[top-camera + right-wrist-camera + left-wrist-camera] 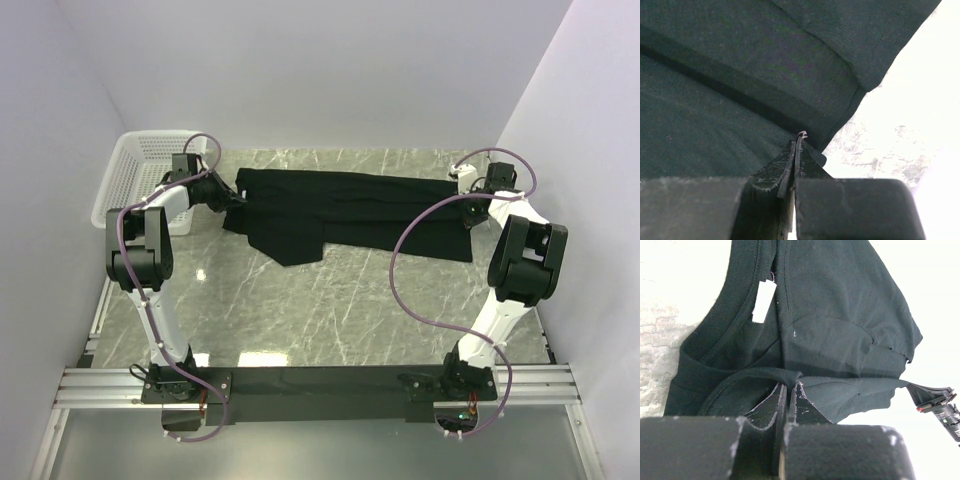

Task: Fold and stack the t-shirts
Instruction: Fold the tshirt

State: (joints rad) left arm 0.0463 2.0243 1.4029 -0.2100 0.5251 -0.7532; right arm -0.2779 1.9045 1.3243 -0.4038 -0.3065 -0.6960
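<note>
A black t-shirt (350, 208) lies stretched across the far part of the marble table, folded lengthwise into a long band, with a flap hanging toward me at its left. My left gripper (232, 200) is shut on the shirt's left end, near the collar (740, 305) and its white label (763, 301). Dark cloth is pinched between the left gripper (789, 386) tips. My right gripper (468, 200) is shut on the right end. In the right wrist view the hem (840, 95) runs into the closed right gripper (799, 137).
A white mesh basket (140, 180) stands at the far left, beside the left arm. White walls close in the table on three sides. Bare marble (330, 300) spreads between the shirt and the arm bases. The right arm's purple cable (420, 260) loops over the near table.
</note>
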